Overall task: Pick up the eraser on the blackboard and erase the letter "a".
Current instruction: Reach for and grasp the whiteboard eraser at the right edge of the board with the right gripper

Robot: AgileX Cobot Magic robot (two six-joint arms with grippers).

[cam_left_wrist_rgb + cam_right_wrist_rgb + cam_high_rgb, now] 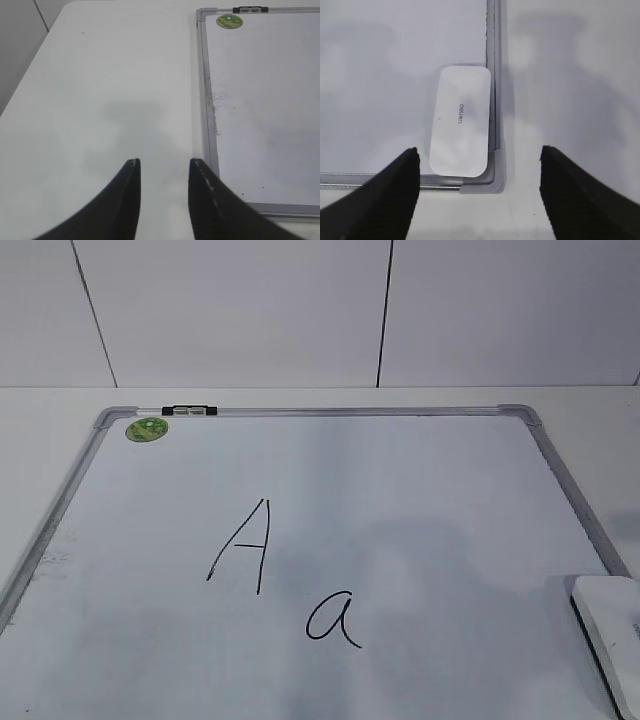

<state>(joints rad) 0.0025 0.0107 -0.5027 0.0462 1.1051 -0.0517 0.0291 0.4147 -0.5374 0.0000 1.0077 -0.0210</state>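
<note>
The blackboard (400,500) is a white dry-erase board with a silver-grey frame, lying flat on the table. The letter "a" (333,619) is written in black near its front middle, below and right of a capital "A" (245,543). The eraser (612,632) is a white rounded block lying in the board's near right corner; the right wrist view shows it (460,127) against the frame. My right gripper (479,155) is open and empty, held above and just short of that corner. My left gripper (164,167) is open and empty over bare table left of the board (270,110).
A green round magnet (147,428) and a black-and-white clip (189,411) sit at the board's far left corner; both show in the left wrist view, the magnet (229,21) and the clip (250,8). A white panelled wall stands behind the table.
</note>
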